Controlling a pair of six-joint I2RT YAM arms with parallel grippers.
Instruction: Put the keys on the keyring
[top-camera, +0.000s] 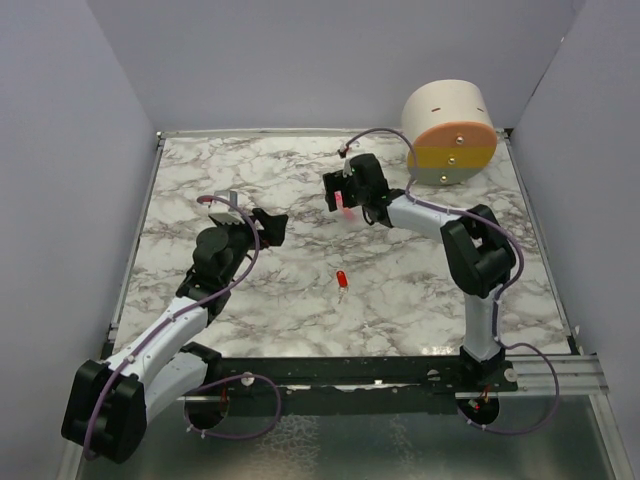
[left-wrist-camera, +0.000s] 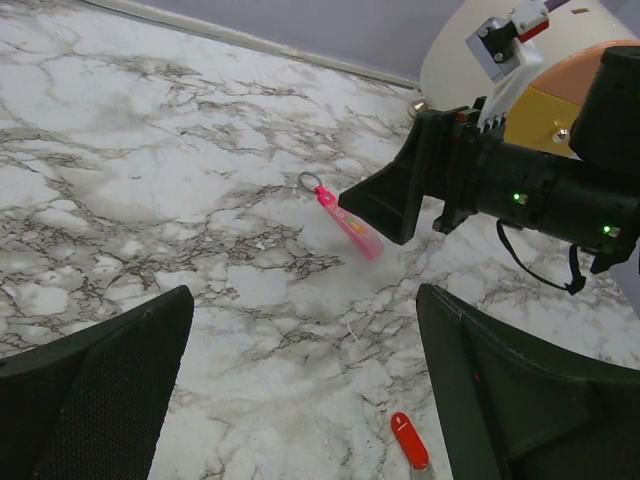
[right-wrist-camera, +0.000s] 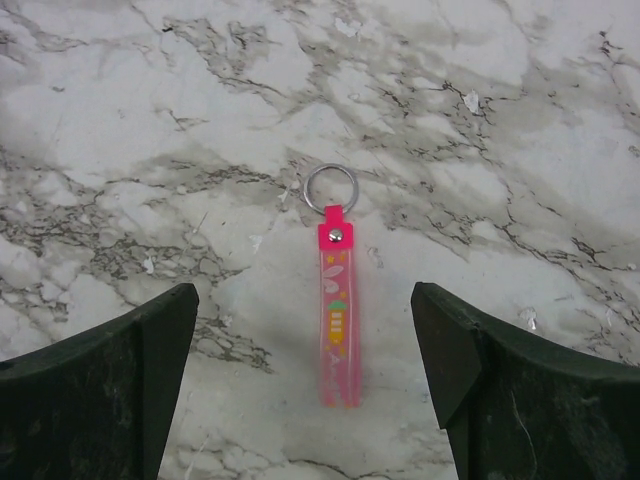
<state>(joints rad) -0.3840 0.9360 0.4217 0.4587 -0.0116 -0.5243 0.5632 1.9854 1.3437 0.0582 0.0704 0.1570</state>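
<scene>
The key (top-camera: 342, 281), red-headed with a short silver blade, lies flat on the marble mid-table; in the left wrist view the key (left-wrist-camera: 410, 441) is low, near my right-hand finger. The keyring (right-wrist-camera: 337, 310), a pink strap with a thin metal ring (right-wrist-camera: 330, 188) at its far end, lies flat on the table. My right gripper (right-wrist-camera: 305, 296) hovers open just above the strap, one finger on each side, not touching it. My left gripper (left-wrist-camera: 305, 300) is open and empty, over bare marble left of the key. From above, the right gripper (top-camera: 345, 192) partly covers the keyring (top-camera: 344, 204).
A cream drum with a yellow-and-orange face (top-camera: 450, 131) stands at the back right corner, close behind the right arm (top-camera: 470, 245). Raised rails edge the marble table (top-camera: 250, 170). Grey walls close in the left, right and back.
</scene>
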